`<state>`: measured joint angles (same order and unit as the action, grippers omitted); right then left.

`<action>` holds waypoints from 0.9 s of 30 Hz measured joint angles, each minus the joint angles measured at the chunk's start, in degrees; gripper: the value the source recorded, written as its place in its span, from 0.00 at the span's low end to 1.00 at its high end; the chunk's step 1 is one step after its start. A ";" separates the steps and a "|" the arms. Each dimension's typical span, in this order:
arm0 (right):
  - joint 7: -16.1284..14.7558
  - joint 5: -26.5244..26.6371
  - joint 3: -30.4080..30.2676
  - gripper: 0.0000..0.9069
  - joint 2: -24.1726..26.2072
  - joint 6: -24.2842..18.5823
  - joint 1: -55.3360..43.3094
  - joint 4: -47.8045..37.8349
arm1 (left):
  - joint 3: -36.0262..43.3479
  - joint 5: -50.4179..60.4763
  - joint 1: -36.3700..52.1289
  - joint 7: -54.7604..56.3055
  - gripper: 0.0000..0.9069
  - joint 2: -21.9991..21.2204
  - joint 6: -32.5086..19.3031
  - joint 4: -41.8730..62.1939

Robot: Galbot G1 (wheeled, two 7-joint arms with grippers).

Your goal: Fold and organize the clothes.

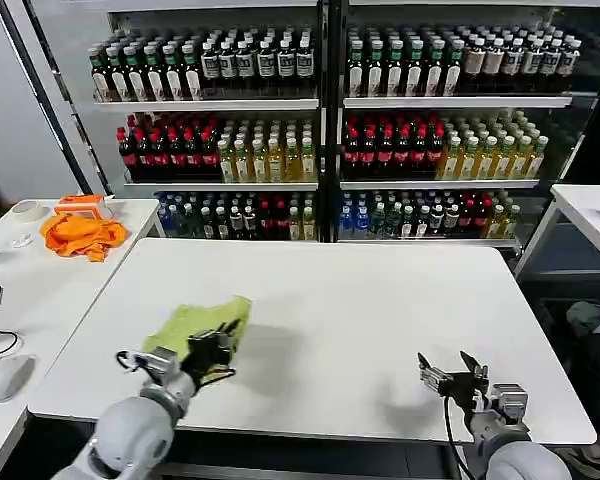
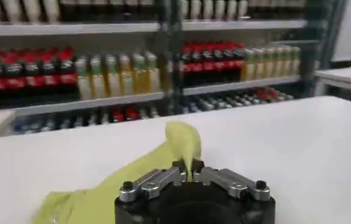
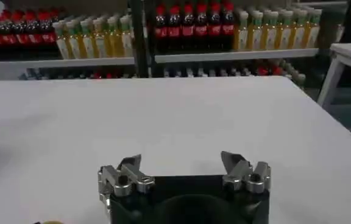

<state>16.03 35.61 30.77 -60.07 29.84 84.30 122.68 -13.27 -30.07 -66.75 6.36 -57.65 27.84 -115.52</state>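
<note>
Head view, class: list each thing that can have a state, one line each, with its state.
Lime T-shirt: bunched on the white table, pinched by the left tool.
Left tool: shut on the T-shirt.
Right tool: open, empty, low over the table's near edge.
Orange cloth: crumpled on the side table.
Bottles: upright on shelves.

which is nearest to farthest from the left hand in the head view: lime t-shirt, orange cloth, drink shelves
1. The lime t-shirt, pinched in the left hand at the table's near left.
2. The orange cloth, on the side table further left.
3. The drink shelves, behind both tables.
</note>
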 measured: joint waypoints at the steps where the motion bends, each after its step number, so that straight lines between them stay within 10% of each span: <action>1: 0.01 0.00 0.09 1.00 0.05 0.00 0.09 0.03 | 0.94 0.66 0.37 0.34 0.02 -0.53 0.30 0.06; 5: 0.01 -0.01 0.50 1.00 0.29 0.02 0.19 0.20 | 4.91 2.56 1.97 1.95 0.14 -3.16 1.37 1.12; 6: -0.03 -0.02 0.50 1.00 0.30 0.02 0.14 0.20 | 5.79 2.86 2.44 2.32 0.71 -3.89 1.56 1.52; 7: -0.11 -0.07 0.49 1.00 0.30 0.02 0.02 0.20 | 6.71 3.14 2.92 2.68 1.00 -4.67 1.75 1.95; 27: -0.57 2.08 -5.20 1.00 -1.10 -1.26 -4.70 -0.40 | 7.68 -3.36 -2.65 1.48 1.00 -13.58 -1.72 -4.37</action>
<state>15.46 37.69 25.57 -61.17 28.58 79.60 122.28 -5.59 -33.43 -69.40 7.84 -71.23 26.12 -119.89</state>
